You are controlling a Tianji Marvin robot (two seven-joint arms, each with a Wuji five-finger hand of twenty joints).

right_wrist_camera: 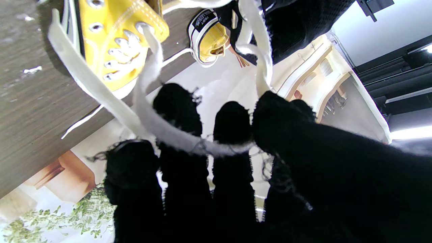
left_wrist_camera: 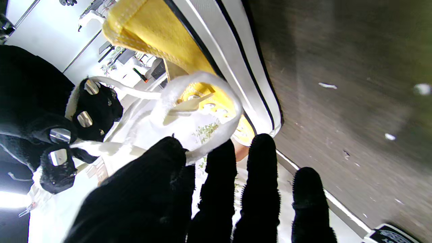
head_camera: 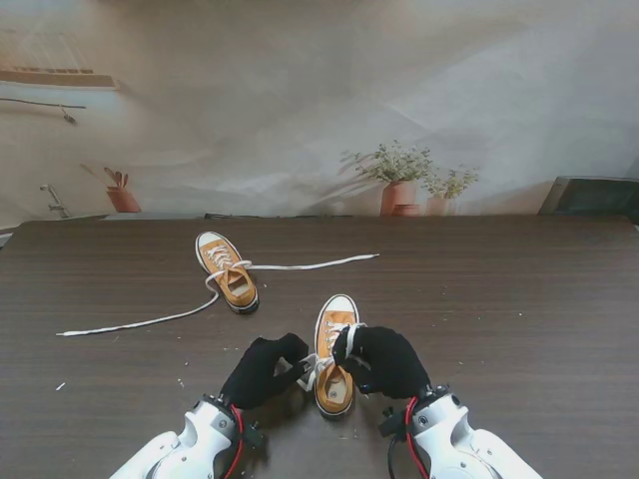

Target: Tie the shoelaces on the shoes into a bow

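On the dark brown wooden table (head_camera: pixel 499 319), a yellow canvas shoe (head_camera: pixel 334 354) sits between the black-gloved left hand (head_camera: pixel 262 371) and right hand (head_camera: pixel 384 361), each pinching its soft white shoelace (right_wrist_camera: pixel 152 118).

heel patch of the far shoe (right_wrist_camera: pixel 202 23): small upside-down lettering, not legible | black-and-white patch (left_wrist_camera: pixel 391 235) at the left wrist view's edge: print blurred, unreadable | near shoe (head_camera: pixel 334 351) insole mark: too small to read | no other text readable
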